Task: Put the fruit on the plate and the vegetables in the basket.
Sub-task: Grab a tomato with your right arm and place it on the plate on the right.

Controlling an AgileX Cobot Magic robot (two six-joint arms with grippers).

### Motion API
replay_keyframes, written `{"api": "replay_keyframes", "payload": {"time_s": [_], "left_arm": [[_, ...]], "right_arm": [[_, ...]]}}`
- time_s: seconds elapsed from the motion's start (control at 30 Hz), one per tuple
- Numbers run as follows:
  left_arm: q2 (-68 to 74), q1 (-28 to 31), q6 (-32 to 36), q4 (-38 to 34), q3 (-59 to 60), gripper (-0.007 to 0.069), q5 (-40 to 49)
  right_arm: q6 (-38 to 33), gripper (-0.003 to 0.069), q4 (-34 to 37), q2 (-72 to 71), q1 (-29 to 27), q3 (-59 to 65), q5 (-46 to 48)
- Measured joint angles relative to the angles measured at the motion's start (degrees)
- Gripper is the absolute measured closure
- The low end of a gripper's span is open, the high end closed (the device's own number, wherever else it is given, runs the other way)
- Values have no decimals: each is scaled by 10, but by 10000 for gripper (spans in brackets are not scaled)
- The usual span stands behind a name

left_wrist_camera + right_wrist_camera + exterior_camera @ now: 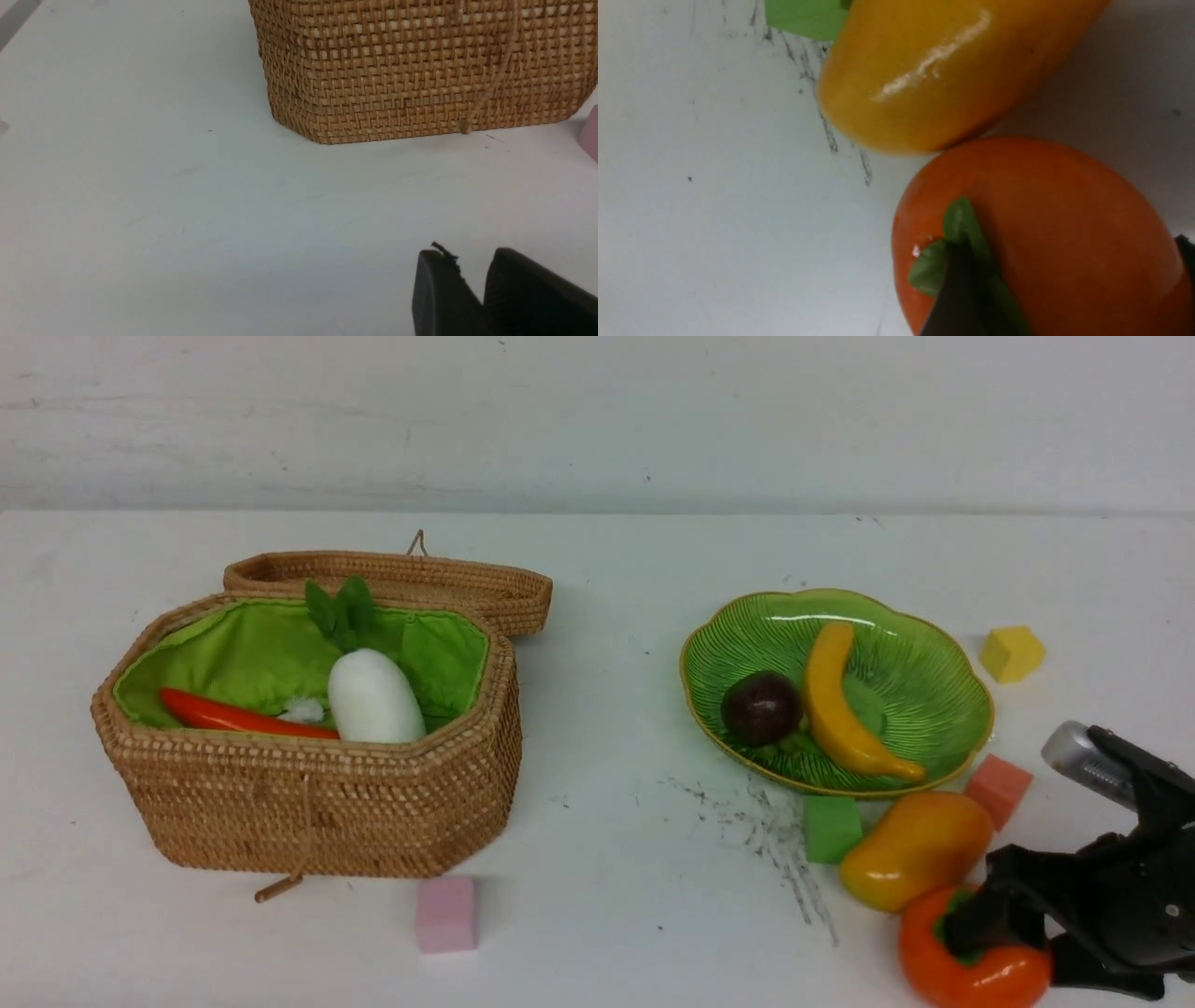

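Fingers of the right gripper (1004,943) straddle the orange persimmon with its green leaf cap (971,971) at the near right edge of the white desk (607,859); they are spread wide around it, one black finger (957,298) lying across the leaf cap, and whether they actually squeeze the fruit, I cannot tell. Just beside the persimmon, touching or nearly so, lies the glossy yellow-orange mango (915,847), leaning against a small green foam cube (831,828) in front of the plate. That wide ribbed green plate with its scalloped yellow rim (943,658) already carries the yellow toy banana (840,705) and the dark purple round mangosteen (761,707), side by side. An orange-pink cube (999,789) and a yellow cube (1011,653) sit near the plate's right side. Over on the left, the woven tan rattan basket with bright green lining (327,803) stands with its lid open, holding the white radish with leafy green top (373,695) and the long red-orange pepper (243,717). A pale pink cube (445,915) rests before it. The left gripper (472,289) hovers low over bare desk near the basket's wall, its fingers almost together, nothing between them.
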Motion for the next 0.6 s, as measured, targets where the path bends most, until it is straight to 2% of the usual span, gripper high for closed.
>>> {"api": "replay_keyframes", "payload": {"time_s": [0.2, 0.3, 0.4, 0.5, 0.57, 0.6], "left_arm": [[0, 0, 0, 0, 0, 475, 0], [0, 0, 0, 0, 0, 475, 0], [0, 0, 0, 0, 0, 475, 0], [0, 0, 0, 0, 0, 475, 0], [0, 0, 0, 0, 0, 475, 0], [0, 0, 0, 0, 0, 475, 0]], "right_arm": [[0, 142, -49, -59, 0, -6, 66], [0, 142, -84, -120, 0, -50, 98], [0, 142, -100, -156, 0, -100, 91], [-6, 142, -103, -168, 0, -153, 19], [-22, 142, -83, -156, 0, -168, -97], [-24, 142, -81, -152, 0, -169, -115]]}}
